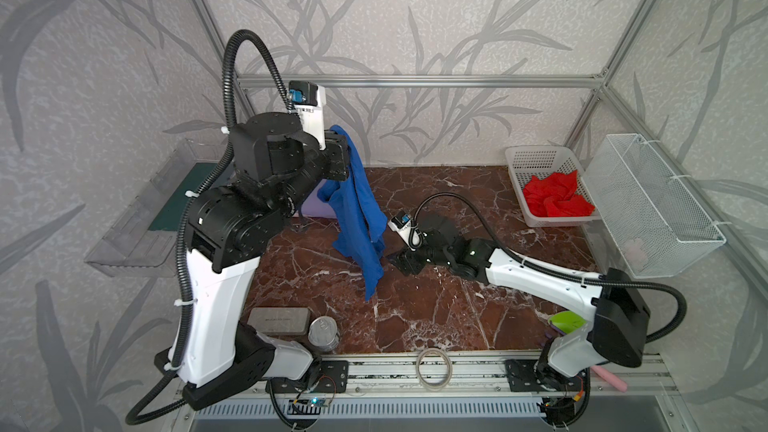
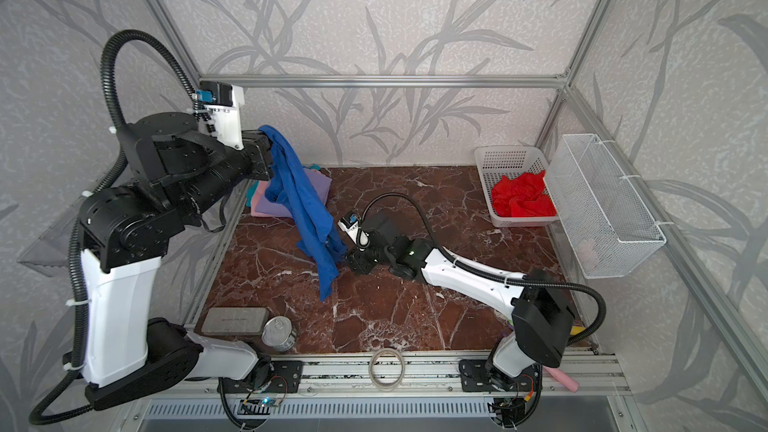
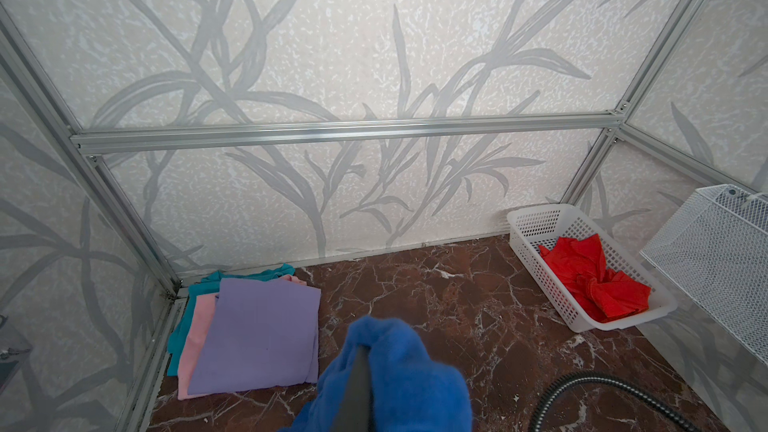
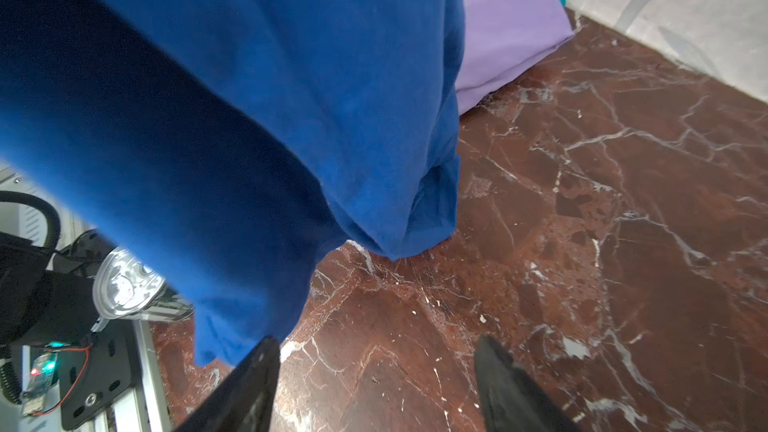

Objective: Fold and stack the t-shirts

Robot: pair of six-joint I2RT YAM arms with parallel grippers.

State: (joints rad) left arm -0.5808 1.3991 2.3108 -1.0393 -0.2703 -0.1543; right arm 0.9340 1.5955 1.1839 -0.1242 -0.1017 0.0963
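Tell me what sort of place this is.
Probably a robot test cell, not a home: two robot arms bolted to a rail, an aluminium frame around wallpapered panels, and a marble-look table with folded shirts.

Grey leaf-patterned walls, braced by aluminium rails, close in a veined red-brown marble tabletop — evenly lit.

The stack of folded t-shirts lies in the far left corner of the table. Before it the hanging t-shirt drops from the left gripper, the right gripper just right of its lower part. Far right, a crumpled t-shirt lies in the plastic basket, left of the wire basket. Near left, a case and tin can sit side by side.
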